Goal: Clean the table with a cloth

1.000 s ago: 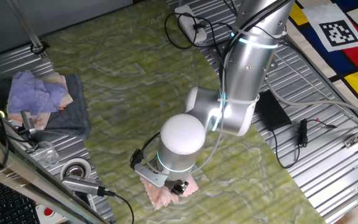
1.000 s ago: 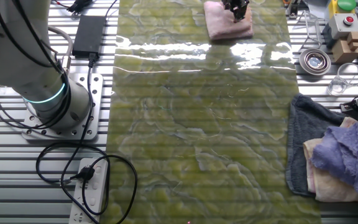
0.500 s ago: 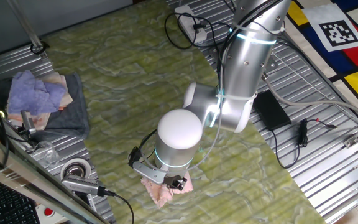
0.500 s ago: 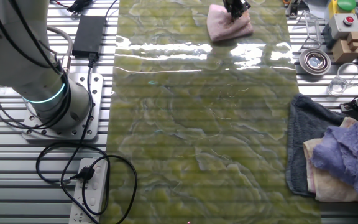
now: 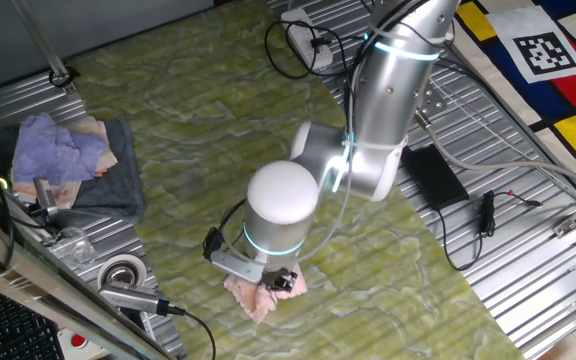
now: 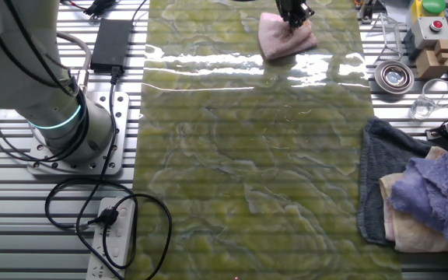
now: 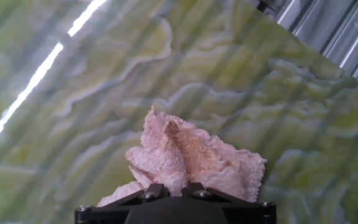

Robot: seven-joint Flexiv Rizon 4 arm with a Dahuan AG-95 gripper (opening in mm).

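The pale pink cloth (image 5: 258, 295) lies bunched on the yellow-green marbled table (image 5: 198, 150), near its end by the metal clutter. My gripper (image 5: 280, 283) presses down on it, shut on a pinched fold. In the other fixed view the cloth (image 6: 285, 40) sits at the table's (image 6: 255, 155) far end with the gripper (image 6: 295, 13) on top of it. The hand view shows the cloth (image 7: 188, 158) crumpled against the table (image 7: 104, 74), its fold held between the two black fingers (image 7: 154, 191) of my gripper (image 7: 173, 190).
A pile of lavender, beige and dark grey cloths (image 5: 68, 160) lies on the ribbed metal beside the table. A tape roll (image 5: 120, 272), a glass and tools (image 5: 133, 298) stand close to the cloth. A power strip (image 5: 308, 35) and black adapter (image 5: 436, 175) lie on the other side.
The arm has swung, dragging the cloth a short way along the table. The cloth has turned and bunched up more under the gripper.
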